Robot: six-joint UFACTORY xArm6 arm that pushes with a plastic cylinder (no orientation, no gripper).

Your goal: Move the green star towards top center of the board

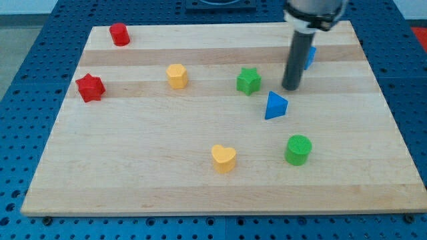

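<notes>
The green star (248, 81) lies on the wooden board (133, 167), right of centre in the upper half. My tip (291, 87) rests on the board to the star's right, about a block's width away from it. The dark rod rises from the tip to the view's top. A blue triangular block (275, 106) lies just below and left of the tip. Another blue block (310, 57) is partly hidden behind the rod.
A yellow hexagonal block (177, 76) lies left of the star. A red cylinder (119, 34) sits at the top left, a red star (90, 87) at the left edge. A yellow heart (224, 159) and a green cylinder (298, 149) lie in the lower half.
</notes>
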